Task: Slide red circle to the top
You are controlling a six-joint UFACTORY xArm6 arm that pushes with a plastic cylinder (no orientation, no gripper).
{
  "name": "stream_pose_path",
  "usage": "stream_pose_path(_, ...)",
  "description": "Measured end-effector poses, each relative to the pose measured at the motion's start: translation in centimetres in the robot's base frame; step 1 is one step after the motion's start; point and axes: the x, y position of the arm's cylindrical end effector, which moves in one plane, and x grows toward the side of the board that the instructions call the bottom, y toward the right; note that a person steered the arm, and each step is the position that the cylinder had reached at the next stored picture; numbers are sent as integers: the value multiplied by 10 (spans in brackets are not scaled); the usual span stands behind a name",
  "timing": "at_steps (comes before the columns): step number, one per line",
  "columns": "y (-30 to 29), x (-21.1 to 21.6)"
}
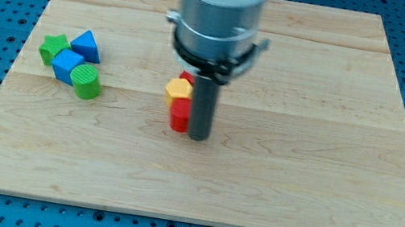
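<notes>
A red block, round as far as I can tell, lies near the middle of the wooden board. My tip rests just to its right, touching or almost touching it. A yellow block sits directly above the red one, and a sliver of another red block shows above that, mostly hidden by the arm.
At the view's left is a cluster: a green star, a blue triangle, a blue cube and a green cylinder. The arm's grey body covers the board's top centre.
</notes>
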Motion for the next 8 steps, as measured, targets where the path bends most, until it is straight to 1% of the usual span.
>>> stream_pose_path(1,-8,0)
stream_pose_path(2,-28,5)
stream_pose_path(3,-28,4)
stream_pose_path(4,-41,16)
stream_pose_path(5,-53,-12)
stream_pose_path(6,-45,-58)
stream_pose_path(7,-21,-79)
stream_pose_path(8,-12,-78)
